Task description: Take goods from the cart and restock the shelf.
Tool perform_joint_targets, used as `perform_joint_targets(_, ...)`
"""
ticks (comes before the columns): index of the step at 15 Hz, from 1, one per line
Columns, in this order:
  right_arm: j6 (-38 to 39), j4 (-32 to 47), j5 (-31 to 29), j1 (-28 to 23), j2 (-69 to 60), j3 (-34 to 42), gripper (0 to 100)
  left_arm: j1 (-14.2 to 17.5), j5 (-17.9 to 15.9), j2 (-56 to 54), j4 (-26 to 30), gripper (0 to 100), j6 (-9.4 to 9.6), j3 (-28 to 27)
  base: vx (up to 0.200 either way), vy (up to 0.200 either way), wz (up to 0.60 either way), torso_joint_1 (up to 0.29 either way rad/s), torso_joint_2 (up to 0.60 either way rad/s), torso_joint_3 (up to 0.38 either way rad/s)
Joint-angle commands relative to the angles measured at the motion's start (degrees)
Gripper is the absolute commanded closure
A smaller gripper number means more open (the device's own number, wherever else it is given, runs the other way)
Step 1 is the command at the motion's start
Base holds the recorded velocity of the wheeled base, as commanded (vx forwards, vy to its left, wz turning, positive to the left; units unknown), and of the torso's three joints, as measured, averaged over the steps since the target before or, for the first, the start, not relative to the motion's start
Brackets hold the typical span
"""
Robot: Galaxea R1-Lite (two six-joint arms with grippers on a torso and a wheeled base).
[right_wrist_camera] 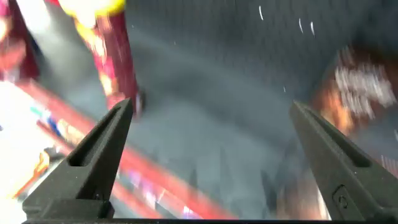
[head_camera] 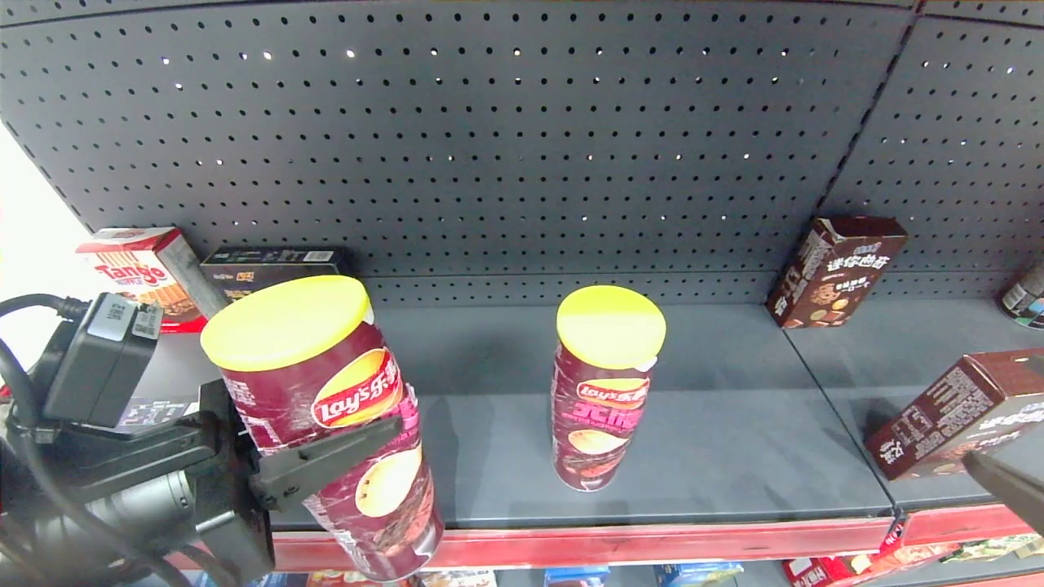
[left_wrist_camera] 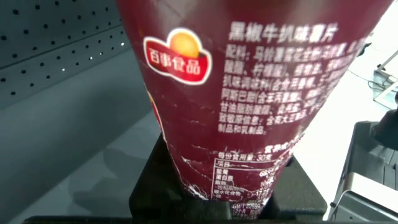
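My left gripper (head_camera: 322, 465) is shut on a maroon chip can with a yellow lid (head_camera: 326, 408), held slightly tilted at the front left of the grey shelf (head_camera: 718, 440). The can's maroon printed back (left_wrist_camera: 249, 93) rises from between the jaws in the left wrist view. A second identical can (head_camera: 608, 387) stands upright on the shelf's middle. My right gripper (right_wrist_camera: 211, 155) is open over the shelf's front edge, with the standing can (right_wrist_camera: 112, 56) off to one side. One right fingertip (head_camera: 1007, 481) shows at the head view's right edge.
A red-and-white wafer box (head_camera: 143, 273) and a black box (head_camera: 273, 269) sit at the shelf's back left. Brown biscuit boxes (head_camera: 836, 273) (head_camera: 954, 412) lie on the right. A pegboard wall (head_camera: 489, 147) backs the shelf. A red rail (head_camera: 652, 542) runs along its front.
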Motion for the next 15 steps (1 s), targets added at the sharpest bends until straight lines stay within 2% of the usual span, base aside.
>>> perform_joint_targets(1,2.7,17.5,-3.3,-0.2,-23.8,6.9,0,-0.1,0.0,-0.3,0.1,100,-0.02,0.4,0.0,0.0,0.0,0.0,0.0,0.0)
perform_joint_targets(3,4.2,28.0,-5.9,-2.1,-34.1,10.5,0,-0.1,0.0,-0.9,0.3,100,-0.02,0.2,0.0,0.0,0.0,0.0,0.0,0.0)
perform_joint_targets(5,5.0,31.9,-6.8,-3.8,-41.2,16.3,0,-0.1,0.0,-1.3,0.4,100,-0.02,0.4,0.0,0.0,0.0,0.0,0.0,0.0)
perform_joint_targets(6,5.4,31.4,-6.9,-3.8,-41.2,16.5,0,-0.1,0.0,-1.4,0.5,100,-0.02,0.4,0.0,0.0,0.0,0.0,0.0,0.0)
perform_joint_targets(8,6.7,30.2,-12.5,-3.9,-41.2,16.8,0,-0.1,0.1,-1.7,0.5,100,-0.02,0.7,0.0,0.0,0.0,0.0,0.0,0.0)
perform_joint_targets(9,6.9,30.2,-14.4,-5.7,-40.0,16.8,0,-0.2,0.0,-1.7,0.5,100,-0.02,0.7,0.0,0.0,0.0,0.0,0.0,0.0)
perform_joint_targets(10,6.9,30.2,-15.5,-8.5,-36.8,16.8,0,-0.2,0.0,-1.7,0.5,100,-0.02,0.7,0.0,0.0,0.0,0.0,0.0,0.0)
perform_joint_targets(11,6.4,30.0,-15.1,-16.2,-34.1,16.8,0,-0.3,-0.1,-1.7,0.5,100,0.16,0.5,0.0,0.0,0.0,0.0,0.0,0.0)
perform_joint_targets(12,6.4,29.7,-13.1,-19.5,-35.0,17.1,0,-0.3,-0.1,-1.6,0.4,100,0.16,0.0,0.0,0.0,0.0,0.0,0.0,0.0)
perform_joint_targets(13,7.4,28.4,-14.7,-19.4,-35.2,17.9,0,-0.3,-0.1,-1.5,0.3,100,0.16,0.0,0.0,0.0,0.0,0.0,0.0,0.0)
perform_joint_targets(14,9.4,22.8,-18.8,-19.4,-35.2,20.4,0,-0.3,-0.1,-1.7,0.3,100,0.16,0.2,0.0,0.0,0.0,0.0,0.0,0.0)
perform_joint_targets(15,10.0,19.4,-19.8,-19.4,-35.2,21.7,0,-0.3,-0.2,-1.6,0.3,100,0.24,0.1,0.0,0.0,0.0,0.0,0.0,0.0)
